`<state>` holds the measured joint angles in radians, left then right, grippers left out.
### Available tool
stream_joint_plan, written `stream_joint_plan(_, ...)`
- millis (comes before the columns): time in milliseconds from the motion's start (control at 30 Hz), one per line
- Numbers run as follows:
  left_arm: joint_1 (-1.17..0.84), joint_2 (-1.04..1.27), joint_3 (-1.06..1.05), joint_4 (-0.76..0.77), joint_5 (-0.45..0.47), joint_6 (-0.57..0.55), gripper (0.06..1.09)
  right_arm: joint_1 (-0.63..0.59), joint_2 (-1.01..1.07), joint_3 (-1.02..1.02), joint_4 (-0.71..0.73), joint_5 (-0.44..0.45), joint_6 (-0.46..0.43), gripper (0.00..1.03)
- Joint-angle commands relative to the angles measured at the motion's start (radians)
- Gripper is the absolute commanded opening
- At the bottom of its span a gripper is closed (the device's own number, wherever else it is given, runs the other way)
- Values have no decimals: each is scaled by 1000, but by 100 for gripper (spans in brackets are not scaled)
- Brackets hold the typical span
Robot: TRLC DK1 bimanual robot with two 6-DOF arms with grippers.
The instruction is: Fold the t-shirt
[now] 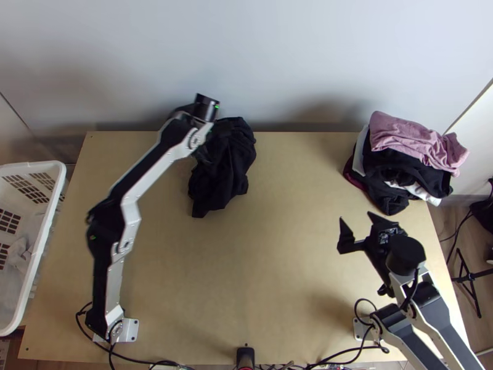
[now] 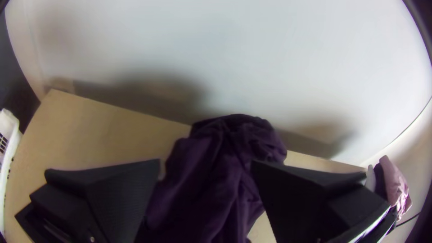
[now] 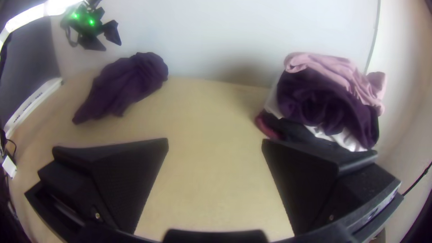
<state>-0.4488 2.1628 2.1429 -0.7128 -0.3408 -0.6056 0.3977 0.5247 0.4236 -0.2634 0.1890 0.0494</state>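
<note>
At the left, a white laundry basket (image 1: 37, 164) stands by the table; my left gripper (image 2: 208, 163) is over the bunched dark t-shirt (image 1: 229, 166) near the back wall, spread wide and empty. I judge no fold made — flattening and all folding remain. My right gripper (image 1: 356, 217) gapes too, holding nothing; behind it, a clothes pile (image 1: 419, 142) limits spreading room.
</note>
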Motion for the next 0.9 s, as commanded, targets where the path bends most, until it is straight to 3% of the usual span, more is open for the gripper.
stream_joint_plan(0,41,-251,-291,-50,10,75,104,23,28,-74,36,-68,61,96)
stream_joint_plan(267,44,-577,-666,35,39,176,104,75,278,-65,240,-82,150,96)
stream_joint_plan(567,2,-788,-859,36,40,190,104,208,540,-5,309,-82,210,96)
stream_joint_plan(667,-27,-871,-934,36,40,202,104,228,640,26,391,-92,210,96)
stream_joint_plan(867,21,-963,-1019,38,39,228,104,247,928,227,458,-134,239,96)
